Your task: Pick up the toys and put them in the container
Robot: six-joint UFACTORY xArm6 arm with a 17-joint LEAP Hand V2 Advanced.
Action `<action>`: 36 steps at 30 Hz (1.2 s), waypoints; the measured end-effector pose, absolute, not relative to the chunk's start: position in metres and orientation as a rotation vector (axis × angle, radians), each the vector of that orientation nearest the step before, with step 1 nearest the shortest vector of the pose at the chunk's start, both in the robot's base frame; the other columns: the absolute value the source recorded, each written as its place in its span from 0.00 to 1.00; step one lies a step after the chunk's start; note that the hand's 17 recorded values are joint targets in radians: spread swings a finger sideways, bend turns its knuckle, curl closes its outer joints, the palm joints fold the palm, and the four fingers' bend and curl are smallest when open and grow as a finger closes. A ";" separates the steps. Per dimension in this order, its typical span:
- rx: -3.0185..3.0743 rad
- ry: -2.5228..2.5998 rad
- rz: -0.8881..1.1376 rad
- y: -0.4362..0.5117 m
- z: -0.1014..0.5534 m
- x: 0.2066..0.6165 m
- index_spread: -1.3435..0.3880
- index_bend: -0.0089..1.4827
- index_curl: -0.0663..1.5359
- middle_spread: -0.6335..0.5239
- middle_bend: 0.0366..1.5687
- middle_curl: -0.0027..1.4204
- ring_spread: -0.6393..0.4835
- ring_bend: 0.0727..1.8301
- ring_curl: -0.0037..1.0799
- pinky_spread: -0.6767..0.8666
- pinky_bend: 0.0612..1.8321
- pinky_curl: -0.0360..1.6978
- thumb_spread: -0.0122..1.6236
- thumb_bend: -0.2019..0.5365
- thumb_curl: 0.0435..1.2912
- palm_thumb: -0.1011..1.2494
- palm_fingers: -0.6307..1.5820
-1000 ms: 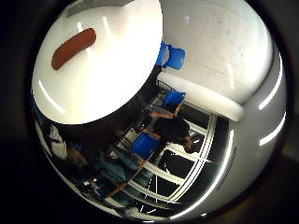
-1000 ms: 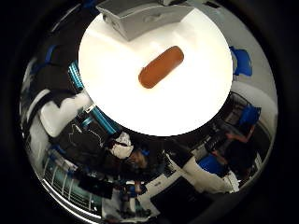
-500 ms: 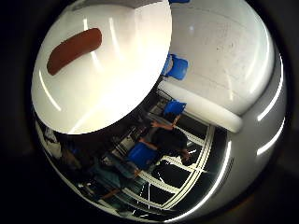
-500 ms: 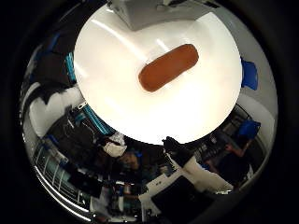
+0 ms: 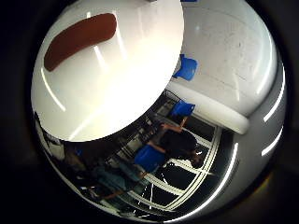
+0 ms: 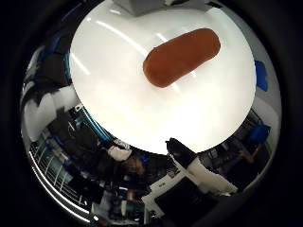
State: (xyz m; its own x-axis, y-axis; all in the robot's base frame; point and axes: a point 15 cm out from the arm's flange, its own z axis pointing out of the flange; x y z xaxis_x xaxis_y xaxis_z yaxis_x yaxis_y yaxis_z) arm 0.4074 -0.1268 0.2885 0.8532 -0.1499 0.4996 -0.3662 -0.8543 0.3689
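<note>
1. In the little finger side palm view, a round white table (image 5: 117, 88) takes up a large share of the frame, so the palm is close above it.
2. A brown, sausage-shaped toy (image 5: 79, 39) lies flat on that tabletop, close to the table's rim and out toward the edge of the frame. Nothing touches it.
3. Beyond the table's rim we see pale floor and some blue chairs (image 5: 186, 67) standing close to the table.
4. In the thumb side palm view, the same white table fills the middle of the frame. The toy lies on it near the centre of the view, alone on bare tabletop.
5. A grey container (image 6: 156, 5) sits at the table's far rim, right at the frame's edge. It is near the toy but not touching it, and only part of it shows.
6. A white part with a black tip, belonging to the hand (image 6: 199, 168), reaches in past the table's near rim, clear of the toy.
7. We cannot tell from these views how the hand is set. It holds nothing that we can see.
</note>
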 end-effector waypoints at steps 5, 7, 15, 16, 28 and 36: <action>2.595 -0.412 0.594 -0.129 0.260 0.414 0.54 0.10 0.15 0.57 0.09 0.19 0.72 0.13 0.26 0.67 0.25 0.20 0.56 0.24 0.23 0.60 0.26; 2.602 -0.421 0.584 -0.130 0.252 0.417 0.54 0.10 0.15 0.57 0.09 0.19 0.72 0.13 0.26 0.67 0.25 0.20 0.56 0.24 0.24 0.60 0.26; 2.627 -0.450 0.546 -0.136 0.226 0.423 0.54 0.10 0.16 0.56 0.09 0.19 0.72 0.13 0.26 0.67 0.25 0.20 0.56 0.24 0.24 0.60 0.26; 2.628 -0.453 0.545 -0.137 0.224 0.424 0.54 0.10 0.16 0.56 0.09 0.20 0.72 0.13 0.26 0.67 0.25 0.20 0.56 0.24 0.24 0.60 0.26; 2.649 -0.506 0.480 -0.137 0.188 0.428 0.55 0.12 0.18 0.52 0.11 0.20 0.71 0.13 0.25 0.67 0.23 0.20 0.56 0.24 0.24 0.61 0.29; 2.645 -0.516 0.484 -0.140 0.190 0.428 0.53 0.15 0.25 0.24 0.37 0.36 0.27 0.41 0.40 0.27 0.28 0.19 0.56 0.24 0.24 0.62 0.74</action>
State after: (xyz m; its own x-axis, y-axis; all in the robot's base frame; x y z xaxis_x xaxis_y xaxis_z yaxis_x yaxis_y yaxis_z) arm 0.4280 -0.1399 0.1899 0.8717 -0.2803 0.4020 -0.4191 -0.8515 0.3152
